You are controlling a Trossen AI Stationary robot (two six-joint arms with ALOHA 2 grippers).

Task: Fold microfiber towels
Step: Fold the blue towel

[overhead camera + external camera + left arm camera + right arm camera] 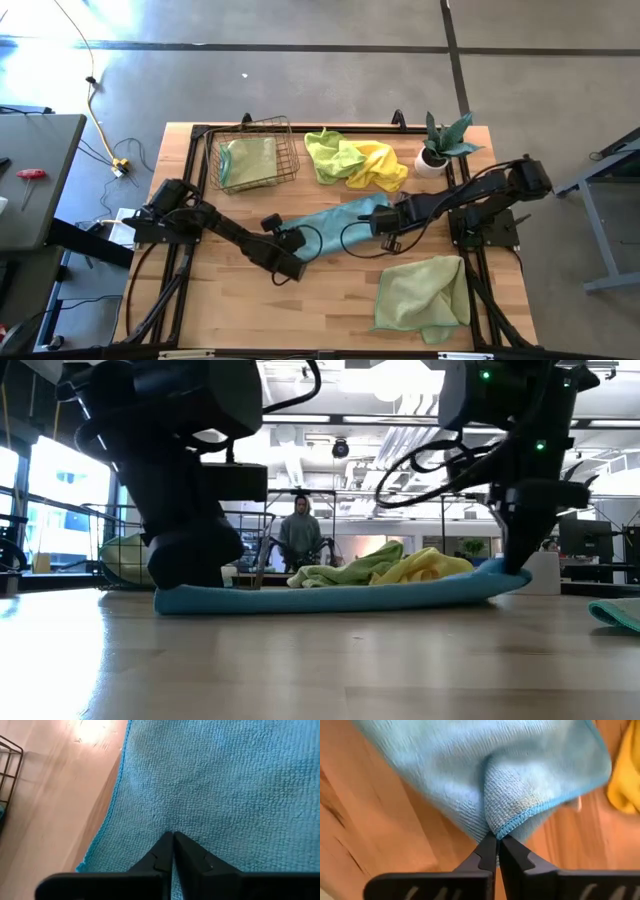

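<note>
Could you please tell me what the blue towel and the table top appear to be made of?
Blue towel: looks like soft microfiber, with a fine looped nap and a stitched edge. Table top: seems to be light wood planks, grain lines showing, with a smooth finish.

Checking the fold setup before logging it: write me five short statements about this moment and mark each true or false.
1. Both grippers are shut on the blue towel. True: the left gripper and the right gripper each pinch it.
2. The wire basket holds a yellow towel. False: the towel in the basket is pale green.
3. A potted plant stands at the table's far right corner. True.
4. The yellow towel lies flat and alone near the front edge. False: it is bunched against a lime green towel at the back, beside the basket.
5. The pale green towel near the front right is held by the right gripper. False: it lies loose on the table.
</note>
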